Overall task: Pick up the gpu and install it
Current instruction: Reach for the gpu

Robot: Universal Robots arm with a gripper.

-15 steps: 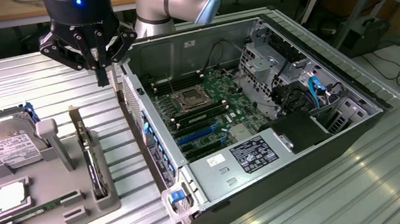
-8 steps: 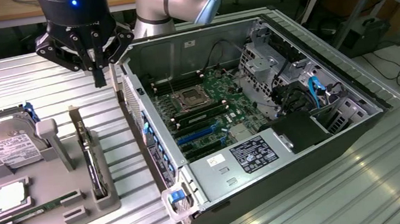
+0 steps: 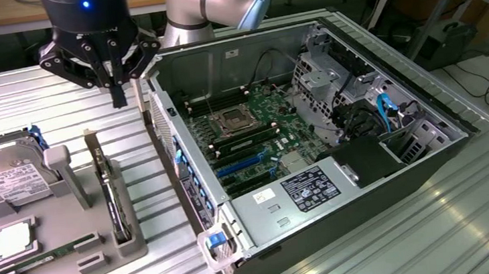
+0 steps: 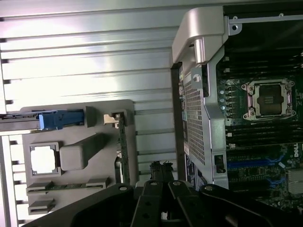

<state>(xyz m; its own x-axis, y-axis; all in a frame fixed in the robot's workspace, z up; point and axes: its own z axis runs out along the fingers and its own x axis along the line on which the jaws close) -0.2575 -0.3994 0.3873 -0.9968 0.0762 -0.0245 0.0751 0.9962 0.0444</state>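
Note:
The gpu [image 3: 106,184] stands edge-on, dark and slim, in a slot of the grey holder tray [image 3: 82,223] at the exterior view's left. My gripper [image 3: 119,95] hangs above the table behind the tray, between it and the open computer case [image 3: 316,137], fingers shut and holding nothing. In the wrist view the gpu [image 4: 124,146] is a thin line along the tray's edge, a short way from my gripper [image 4: 161,169]. Blue card slots [image 3: 240,168] lie on the green motherboard [image 3: 262,128] inside the case.
A silver hard drive [image 3: 11,176] with a white label, a CPU [image 3: 12,241] and a narrow RAM stick [image 3: 45,258] sit in the same tray. The case wall [image 3: 168,137] rises close beside the tray. Ribbed metal table [image 3: 433,226] surrounds everything.

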